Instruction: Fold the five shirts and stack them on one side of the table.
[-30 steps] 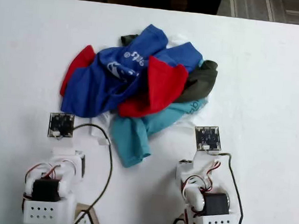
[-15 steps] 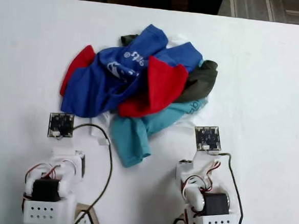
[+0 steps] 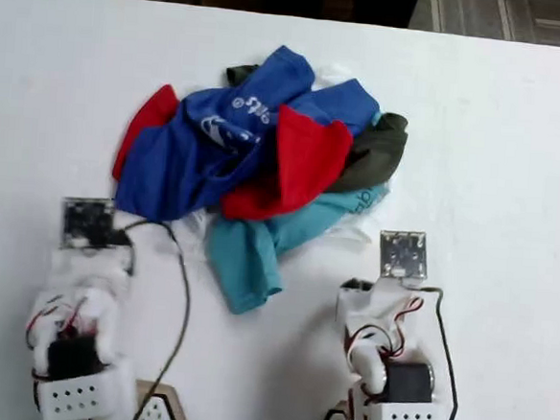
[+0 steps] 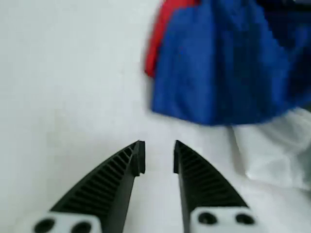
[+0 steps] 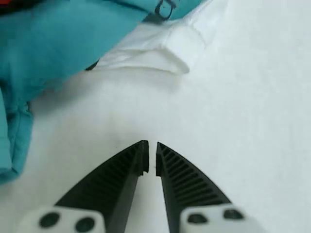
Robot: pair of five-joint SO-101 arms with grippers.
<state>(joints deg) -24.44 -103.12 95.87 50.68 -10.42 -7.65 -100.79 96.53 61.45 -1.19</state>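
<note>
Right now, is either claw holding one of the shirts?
No: the left gripper and right gripper are both empty over bare table, short of the shirts.

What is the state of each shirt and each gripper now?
Blue shirt: crumpled, unfolded.
Red shirt: crumpled, unfolded.
Teal shirt: crumpled, unfolded.
Dark shirt: crumpled, partly covered.
White shirt: crumpled, mostly covered.
Left gripper: slightly open, empty.
Right gripper: nearly shut, empty.
</note>
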